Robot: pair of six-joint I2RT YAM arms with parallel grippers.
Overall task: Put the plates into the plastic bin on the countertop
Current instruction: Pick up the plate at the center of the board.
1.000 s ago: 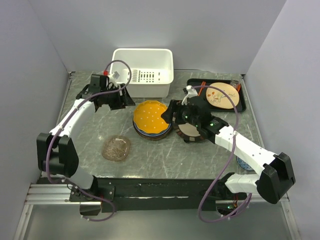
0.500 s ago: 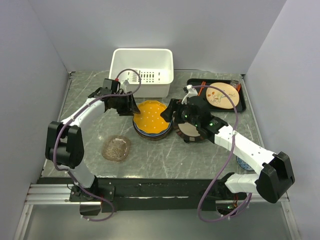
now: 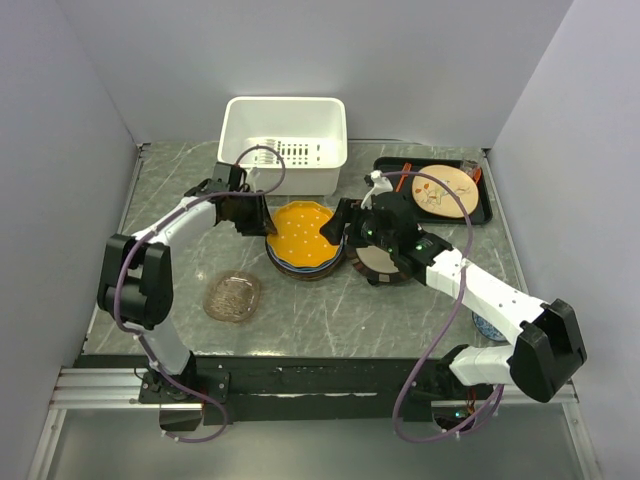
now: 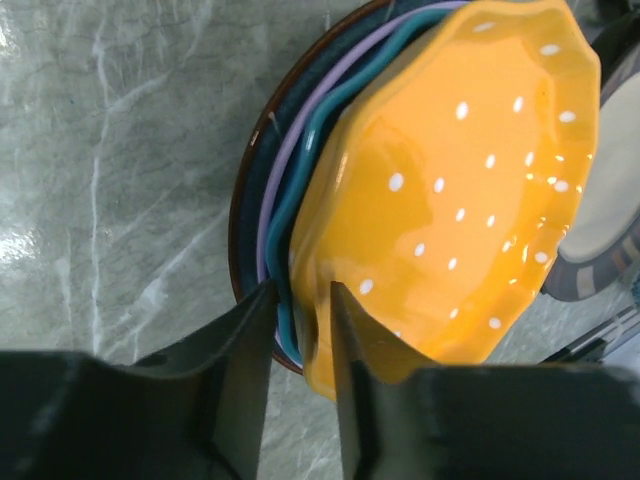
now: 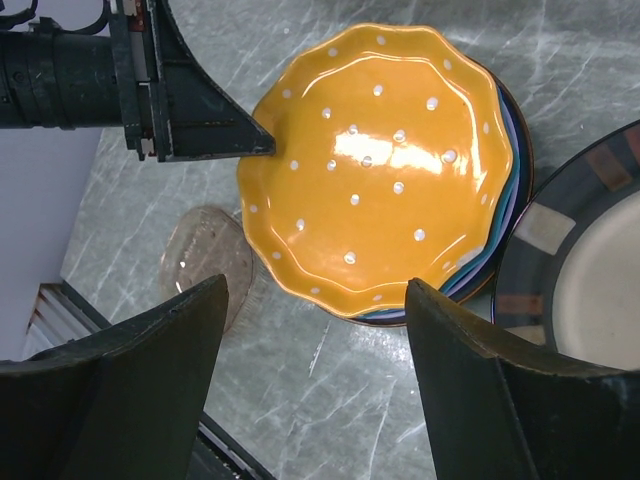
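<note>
Straddling the orange plate (image 4: pixel 450 200) rim sits the left hand (image 4: pixel 300 293), unclamped.

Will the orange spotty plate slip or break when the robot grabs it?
Probably slippery: the orange dotted plate is glossy, with bright glare, and the left gripper straddles only its thin wavy rim. It looks stiff and breakable, like glazed ceramic, so a drop onto the hard countertop could chip it.
</note>
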